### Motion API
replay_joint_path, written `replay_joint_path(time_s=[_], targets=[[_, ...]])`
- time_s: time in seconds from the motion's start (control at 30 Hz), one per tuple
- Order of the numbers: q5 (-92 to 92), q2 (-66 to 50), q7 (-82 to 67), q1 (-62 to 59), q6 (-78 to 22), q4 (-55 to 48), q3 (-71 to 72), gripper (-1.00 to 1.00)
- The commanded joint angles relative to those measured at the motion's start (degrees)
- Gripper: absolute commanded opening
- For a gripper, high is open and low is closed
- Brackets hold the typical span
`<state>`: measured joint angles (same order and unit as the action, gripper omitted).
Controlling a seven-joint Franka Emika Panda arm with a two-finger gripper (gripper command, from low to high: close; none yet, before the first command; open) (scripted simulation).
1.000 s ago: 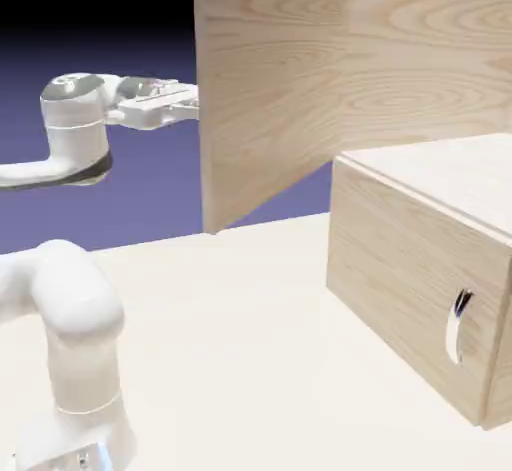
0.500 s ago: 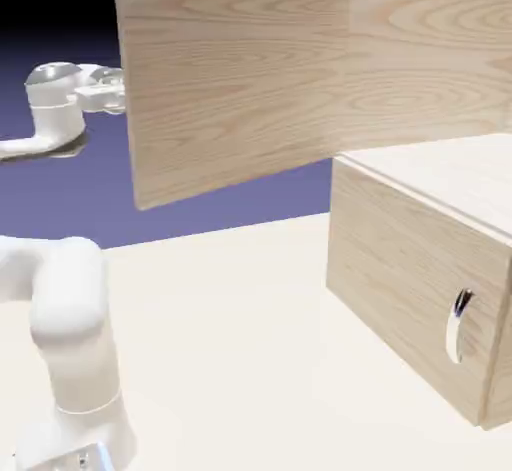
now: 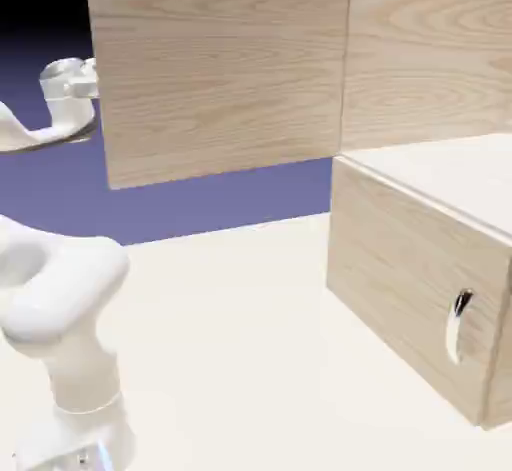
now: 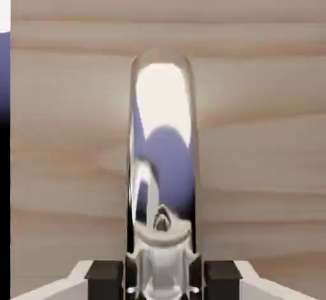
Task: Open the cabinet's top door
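Top door (image 3: 215,79): the larger upper light-wood panel, swung wide out from the cabinet (image 3: 430,159) toward the exterior view's left, hinged along its right edge where it meets the cabinet body. I judge the opening largely accomplished. The panel reads as stiff and flat; I expect it to turn freely on its hinge with moderate weight and no flex.

Handle (image 4: 162,158): a curved chrome bar on the door's front face, seen only in the hand view, running upright through the middle of the picture. Polished metal; I judge it smooth and liable to slip under a light grip. It is the one sensible place to take hold, near mid-bar.

Gripper (image 4: 162,279): its dark fingertips (image 4: 105,276) sit tight against either side of the bar, clamped on it. In the exterior view the door hides the hand; only the wrist (image 3: 68,89) shows past its left edge.

Lower panel (image 3: 410,299): closed, small handle (image 3: 459,324) untouched.
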<state>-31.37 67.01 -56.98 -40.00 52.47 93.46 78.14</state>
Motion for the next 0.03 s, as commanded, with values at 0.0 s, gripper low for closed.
replay_joint_path(time_s=[0.0], targets=[[0.1, 0.3, -0.7, -1.7, -1.1, -2.1, 0.6, -1.0]])
